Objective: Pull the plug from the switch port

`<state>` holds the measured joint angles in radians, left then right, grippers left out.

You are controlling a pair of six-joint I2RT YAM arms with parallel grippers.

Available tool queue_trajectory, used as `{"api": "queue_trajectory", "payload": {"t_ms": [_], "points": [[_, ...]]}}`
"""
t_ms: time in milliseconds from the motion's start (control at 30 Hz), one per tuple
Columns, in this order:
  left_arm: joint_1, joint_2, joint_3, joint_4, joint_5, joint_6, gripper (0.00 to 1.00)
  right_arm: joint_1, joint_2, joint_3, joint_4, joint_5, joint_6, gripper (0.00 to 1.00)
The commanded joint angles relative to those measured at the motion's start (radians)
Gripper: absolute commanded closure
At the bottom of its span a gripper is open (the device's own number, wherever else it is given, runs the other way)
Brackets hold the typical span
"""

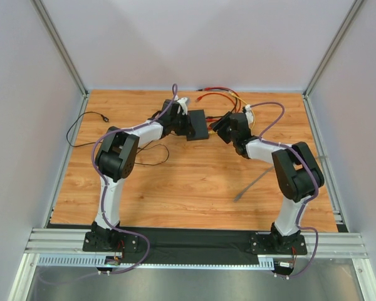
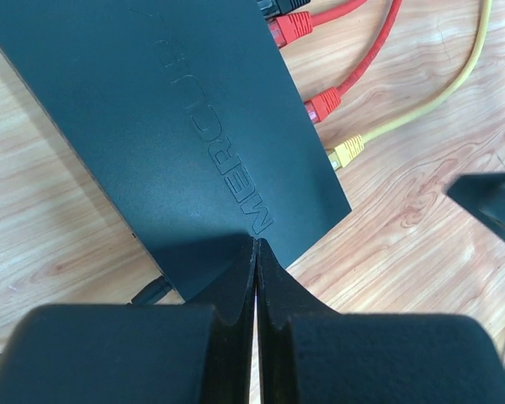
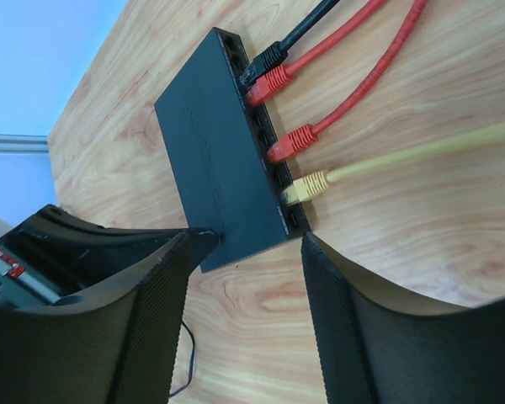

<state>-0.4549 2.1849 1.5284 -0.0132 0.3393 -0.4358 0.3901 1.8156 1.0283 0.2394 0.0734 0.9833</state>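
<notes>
The switch (image 3: 215, 160) sits on the table (image 1: 188, 182) between left gripper (image 2: 256, 244) and right gripper (image 3: 248, 238).

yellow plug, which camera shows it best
Right wrist: the yellow plug sits sharp and unblocked at the switch port row, which faces the camera. Left wrist shows it from above at the switch's edge, ports hidden. Top external: too small to pick out.

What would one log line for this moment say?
left hand: shut, tip at switch corner | right hand: open, holding nothing | yellow plug: in port
</notes>
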Motion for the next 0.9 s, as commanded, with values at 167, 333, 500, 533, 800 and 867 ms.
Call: {"api": "queue_trajectory", "payload": {"t_ms": [167, 333, 500, 533, 800, 867], "points": [[-0.005, -0.063, -0.03, 0.065, 0.007, 0.029, 1.0, -0.02, 0.096, -0.008, 0.221, -0.036, 0.078, 0.48], [-0.024, -0.059, -0.03, 0.074, -0.022, 0.031, 1.0, -0.031, 0.128, -0.033, 0.248, -0.047, 0.141, 0.51], [-0.031, -0.062, -0.042, 0.107, -0.036, 0.031, 1.0, -0.033, 0.195, -0.063, 0.34, -0.113, 0.245, 0.51], [-0.031, -0.062, -0.04, 0.116, -0.033, 0.031, 1.0, -0.033, 0.217, -0.065, 0.356, -0.119, 0.252, 0.51], [-0.033, -0.014, 0.019, 0.061, -0.031, 0.031, 1.0, -0.033, 0.243, -0.077, 0.388, -0.118, 0.278, 0.51], [-0.033, -0.014, 0.021, 0.059, -0.029, 0.031, 1.0, -0.033, 0.243, -0.073, 0.385, -0.116, 0.281, 0.51]]}}
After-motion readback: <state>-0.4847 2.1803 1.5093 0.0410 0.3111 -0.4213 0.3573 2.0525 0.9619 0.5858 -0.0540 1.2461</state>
